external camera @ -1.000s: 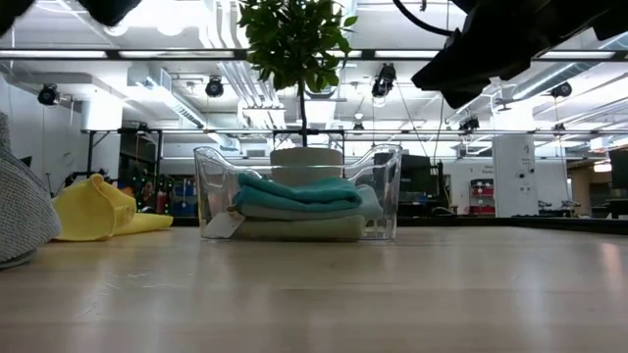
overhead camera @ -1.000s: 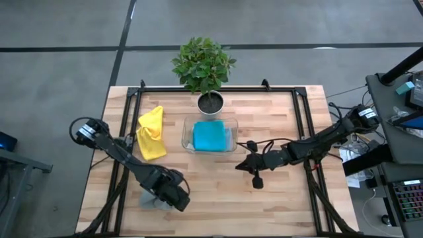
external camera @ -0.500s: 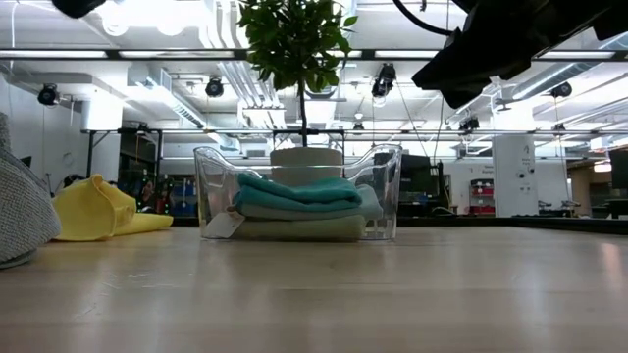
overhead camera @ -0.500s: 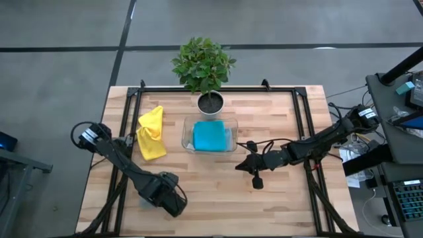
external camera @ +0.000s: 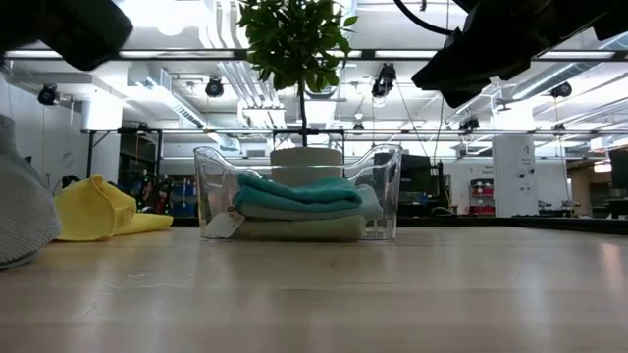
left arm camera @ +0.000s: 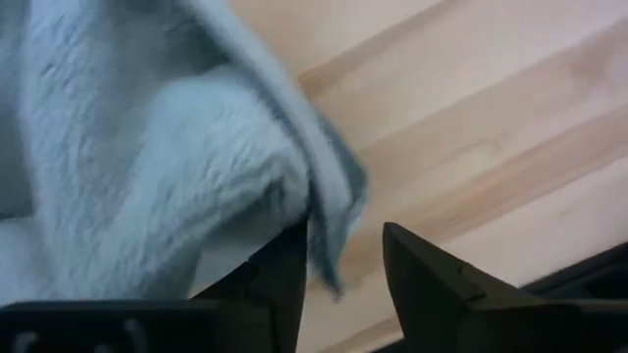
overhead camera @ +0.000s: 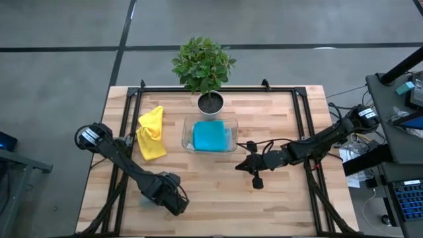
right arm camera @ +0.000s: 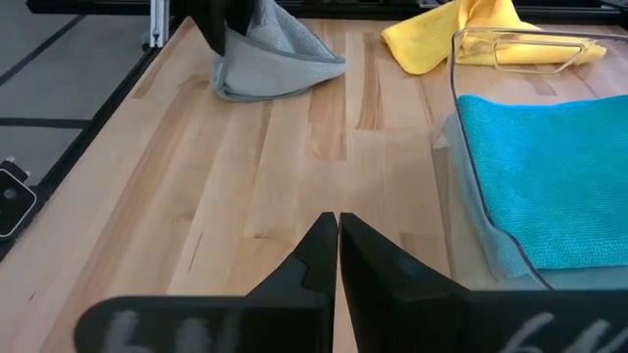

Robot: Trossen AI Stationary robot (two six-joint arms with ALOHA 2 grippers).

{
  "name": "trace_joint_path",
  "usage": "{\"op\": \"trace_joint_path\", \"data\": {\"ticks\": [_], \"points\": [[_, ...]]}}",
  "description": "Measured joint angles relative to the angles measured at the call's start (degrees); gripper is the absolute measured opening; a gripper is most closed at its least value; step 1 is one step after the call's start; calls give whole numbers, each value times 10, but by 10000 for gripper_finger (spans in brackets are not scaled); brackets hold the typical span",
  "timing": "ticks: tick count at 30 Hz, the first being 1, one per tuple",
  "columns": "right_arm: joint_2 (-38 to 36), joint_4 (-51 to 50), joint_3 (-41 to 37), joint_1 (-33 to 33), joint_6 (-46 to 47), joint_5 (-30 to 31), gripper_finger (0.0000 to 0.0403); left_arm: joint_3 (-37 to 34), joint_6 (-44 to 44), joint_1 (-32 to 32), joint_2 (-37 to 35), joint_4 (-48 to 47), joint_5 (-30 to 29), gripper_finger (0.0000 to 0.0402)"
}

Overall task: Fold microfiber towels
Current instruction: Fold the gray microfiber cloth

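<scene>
- Where the wooden table [overhead camera: 218,198] nears its front left corner, the soft grey microfiber towel [right arm camera: 270,64] lies bunched.
- The left gripper [left arm camera: 339,270] is right at it, fingers parted, a towel edge hanging between them; whether they pinch it is hard to tell.
- The crumpled yellow microfiber towel [overhead camera: 151,134] lies left of the clear plastic tray [overhead camera: 187,130], which holds the folded teal towel [overhead camera: 210,135].
- The right gripper [right arm camera: 338,240] hovers fully closed mid-table.

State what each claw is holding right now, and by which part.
Left claw: jaws parted around a hanging edge of the soft grey microfiber towel; whether they pinch it cannot be told. Right claw: shut, empty.
</scene>
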Motion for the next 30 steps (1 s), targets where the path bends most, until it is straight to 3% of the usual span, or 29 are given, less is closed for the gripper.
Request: {"op": "trace_joint_path", "data": {"ticks": [4, 8, 12, 17, 24, 30], "points": [[0, 0, 0, 0, 0, 0, 9, -8, 17, 3, 0, 7, -5, 86], [0, 0, 0, 0, 0, 0, 9, -5, 42, 4, 0, 6, -14, 13], [0, 0, 0, 0, -3, 0, 9, 25, 119, 4, 0, 6, -16, 3], [0, 1, 0, 0, -8, 0, 9, 106, 291, 5, 0, 8, -29, 1], [0, 0, 11, 0, -15, 0, 17, 211, 437, 39, -16, -4, -173, 0], [-5, -11, 28, 6, -15, -20, 71, 276, 543, 66, -30, 1, -342, 0]]}}
